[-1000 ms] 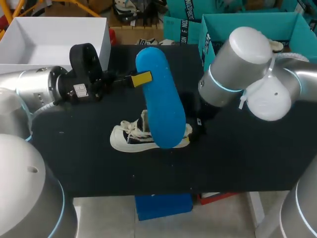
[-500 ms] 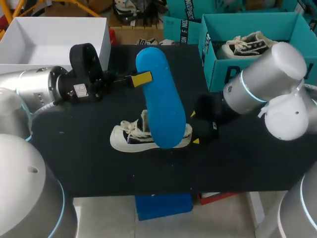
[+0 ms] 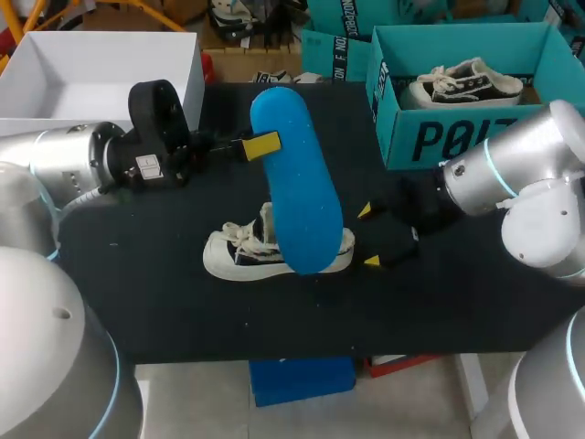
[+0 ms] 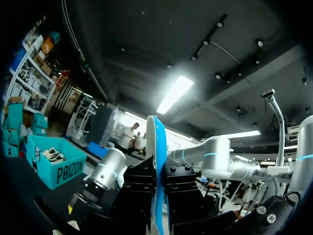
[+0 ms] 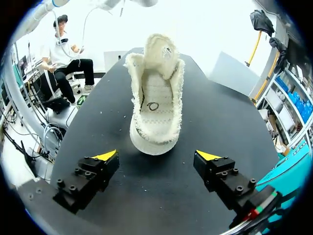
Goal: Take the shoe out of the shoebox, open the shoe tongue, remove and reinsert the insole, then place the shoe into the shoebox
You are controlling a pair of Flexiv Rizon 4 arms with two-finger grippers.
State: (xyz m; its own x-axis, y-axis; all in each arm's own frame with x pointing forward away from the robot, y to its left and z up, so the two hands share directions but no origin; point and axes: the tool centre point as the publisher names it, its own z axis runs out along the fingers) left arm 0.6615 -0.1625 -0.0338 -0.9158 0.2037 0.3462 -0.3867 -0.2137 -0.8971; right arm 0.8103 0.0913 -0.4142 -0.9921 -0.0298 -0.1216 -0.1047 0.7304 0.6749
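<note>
1. Black table top [image 3: 164,302] carries one white low shoe [image 3: 239,253]. It rests on its sole near the middle, with the toe towards the left arm's side and the heel towards the right arm's side.
2. Left gripper [image 3: 262,146] is closed on one end of the blue insole [image 3: 297,183], with a finger on each face. The insole is in the air above the shoe and hides part of it in the head view. In the left wrist view the insole [image 4: 157,161] stands edge-on between the black fingers.
3. Right gripper [image 3: 369,236] is wide open and has nothing in it. It is just beside the heel without touching (the right wrist view shows the shoe [image 5: 154,103] ahead of the two yellow tips, not between them).
4. Teal shoebox [image 3: 457,142] stands open at the far right of the table, with a second shoe [image 3: 466,85] inside it.
</note>
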